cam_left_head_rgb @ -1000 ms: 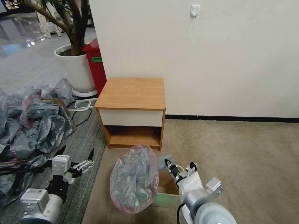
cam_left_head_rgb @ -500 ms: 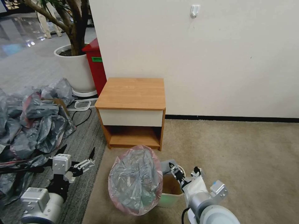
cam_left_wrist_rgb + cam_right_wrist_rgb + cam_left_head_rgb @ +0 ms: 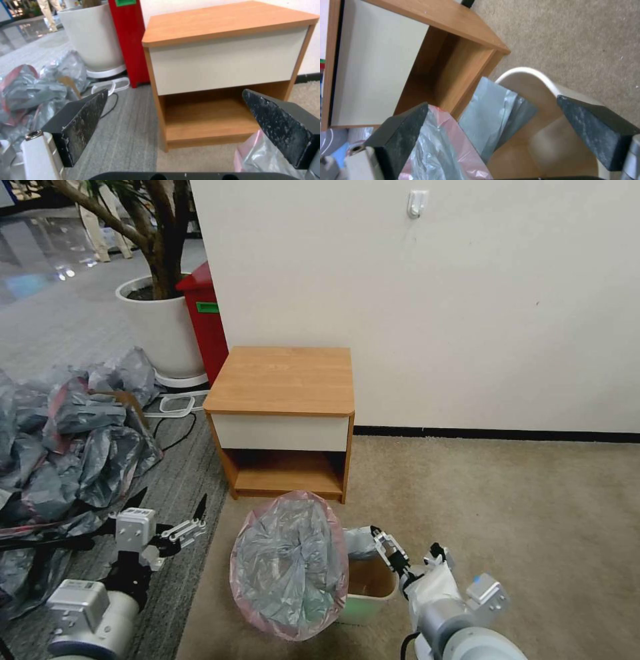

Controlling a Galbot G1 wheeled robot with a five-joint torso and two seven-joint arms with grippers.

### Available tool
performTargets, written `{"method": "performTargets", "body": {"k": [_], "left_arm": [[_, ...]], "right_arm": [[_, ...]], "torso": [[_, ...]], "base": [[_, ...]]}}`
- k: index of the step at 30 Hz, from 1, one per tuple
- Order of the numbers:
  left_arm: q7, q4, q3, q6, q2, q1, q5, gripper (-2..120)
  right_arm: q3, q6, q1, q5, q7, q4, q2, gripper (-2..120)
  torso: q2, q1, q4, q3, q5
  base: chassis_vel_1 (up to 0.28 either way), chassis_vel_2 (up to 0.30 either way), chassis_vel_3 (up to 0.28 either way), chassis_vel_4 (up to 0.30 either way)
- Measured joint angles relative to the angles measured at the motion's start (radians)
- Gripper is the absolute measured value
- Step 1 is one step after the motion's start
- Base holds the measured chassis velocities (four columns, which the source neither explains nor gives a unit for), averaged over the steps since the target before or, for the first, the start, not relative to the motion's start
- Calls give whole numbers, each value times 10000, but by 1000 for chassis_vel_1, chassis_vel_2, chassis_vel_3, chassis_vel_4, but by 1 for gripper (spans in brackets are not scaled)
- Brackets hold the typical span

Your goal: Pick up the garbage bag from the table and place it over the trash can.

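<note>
- Two grippers were seen spread wide and empty.
- Just left of the right gripper (image 3: 389, 548), the garbage bag (image 3: 290, 567) was draped half over the trash can (image 3: 365, 587); the left gripper (image 3: 175, 520) was farther off.

No legible text, brand, number or sign can be made out anywhere. A green label (image 3: 207, 307) is seen on the red bin (image 3: 205, 330), at about 11 o'clock from the wooden surface (image 3: 283, 380), but nothing on it can be read. A small sticker on the left arm's housing (image 3: 79, 584) carries marks too small to be read.
</note>
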Motion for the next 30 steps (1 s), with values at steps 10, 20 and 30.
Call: {"method": "performTargets", "body": {"k": [10,20,30], "left_arm": [[24,117,671,682,249,-408,-316,100],[-380,671,2432,1488,246,-939,64,100],[-860,1850,3534,1246,130,-1476,608,100]], "right_arm": [[506,-33,46,-324,-484,151,-115,100],[1309,-36,-263,-599,-1775,221,-155,100],[2173,1135,-360,-4396,-4897,-875,-190,100]], "torso": [[0,0,0,0,-1],[0,0,0,0,1],[0,0,0,1,1]], "base": [[0,0,0,0],[0,0,0,0],[0,0,0,0]]}}
